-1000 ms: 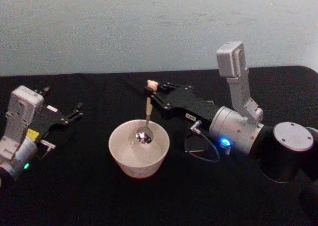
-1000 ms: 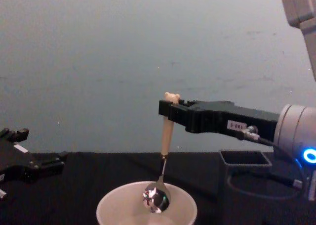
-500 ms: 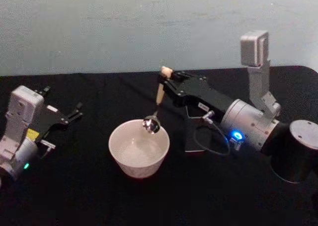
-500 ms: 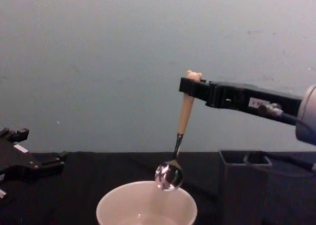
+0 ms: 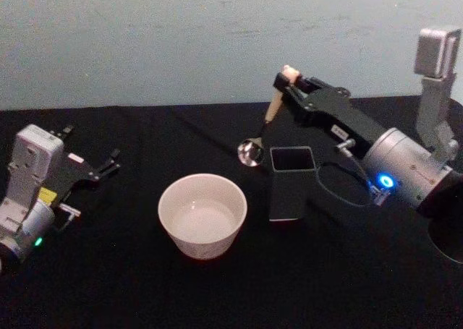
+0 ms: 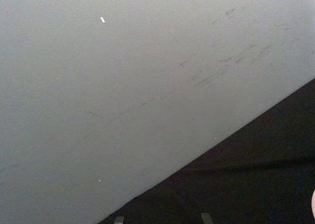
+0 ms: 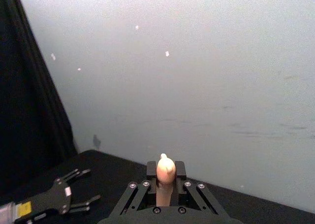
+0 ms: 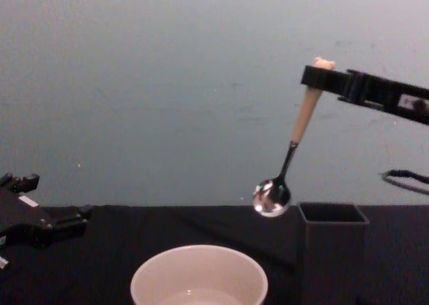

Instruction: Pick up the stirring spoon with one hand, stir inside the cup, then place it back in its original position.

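- The left gripper (image 5: 113, 162) rested low over the black table (image 5: 145, 285) at about 9 o'clock from the cup, well apart from it. Its 2 fingers pointed toward the middle, spread apart, with nothing between them.
- The cup (image 5: 199, 246) stood upright on the table near the front middle. Its inside was pale and held no spoon.
- The spoon (image 5: 269, 116) hung in the air at about 1 o'clock from the cup, clear of its rim. In the chest view the spoon (image 8: 295, 141) was tilted, with the bear head toward 1 o'clock and the shiny bowl toward 7 o'clock. The bowl hung just beside the top left corner of the holder and did not touch it.
- The dark grey square holder (image 5: 291, 188) stood upright at about 3 o'clock from the cup, near it, with its mouth open.
- The right gripper (image 5: 289, 83) reached in from about 3 o'clock, high above the table. Its fingers were clamped on the top of the spoon's beige handle, with the bear head poking out above them.
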`<action>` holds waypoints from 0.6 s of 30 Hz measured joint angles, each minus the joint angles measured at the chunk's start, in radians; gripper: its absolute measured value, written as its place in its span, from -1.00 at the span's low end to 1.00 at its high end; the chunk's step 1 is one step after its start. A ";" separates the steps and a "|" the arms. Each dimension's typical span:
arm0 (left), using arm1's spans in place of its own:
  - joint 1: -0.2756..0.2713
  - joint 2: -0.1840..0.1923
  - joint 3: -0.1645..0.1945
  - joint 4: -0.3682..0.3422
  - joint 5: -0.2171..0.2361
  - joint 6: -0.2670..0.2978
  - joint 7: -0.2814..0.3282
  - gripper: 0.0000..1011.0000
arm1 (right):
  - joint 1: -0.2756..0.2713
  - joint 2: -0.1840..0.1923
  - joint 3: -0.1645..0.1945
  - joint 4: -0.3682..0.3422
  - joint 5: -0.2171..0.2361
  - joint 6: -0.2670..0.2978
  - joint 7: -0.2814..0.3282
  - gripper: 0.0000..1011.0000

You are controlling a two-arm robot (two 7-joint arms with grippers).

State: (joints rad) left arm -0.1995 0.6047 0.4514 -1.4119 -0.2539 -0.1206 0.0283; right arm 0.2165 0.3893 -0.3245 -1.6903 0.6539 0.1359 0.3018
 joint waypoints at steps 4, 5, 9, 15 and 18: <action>0.000 0.000 0.000 0.000 0.000 0.000 0.000 0.98 | -0.020 0.016 0.023 -0.021 0.011 -0.010 -0.013 -0.58; 0.000 0.000 0.000 0.000 0.000 0.000 0.000 0.98 | -0.028 0.023 0.031 -0.030 0.014 -0.014 -0.016 -0.58; 0.000 0.000 0.000 0.000 0.000 0.000 0.000 0.98 | -0.048 0.039 0.047 -0.049 0.019 -0.022 -0.023 -0.58; 0.000 0.000 0.000 0.000 0.000 0.000 0.000 0.98 | -0.073 0.058 0.066 -0.068 0.020 -0.030 -0.035 -0.58; 0.000 0.000 0.000 0.000 0.000 0.000 0.000 0.98 | -0.079 0.062 0.068 -0.071 0.018 -0.033 -0.038 -0.58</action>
State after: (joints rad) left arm -0.1995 0.6047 0.4514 -1.4120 -0.2539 -0.1205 0.0283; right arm 0.1379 0.4517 -0.2562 -1.7617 0.6718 0.1033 0.2642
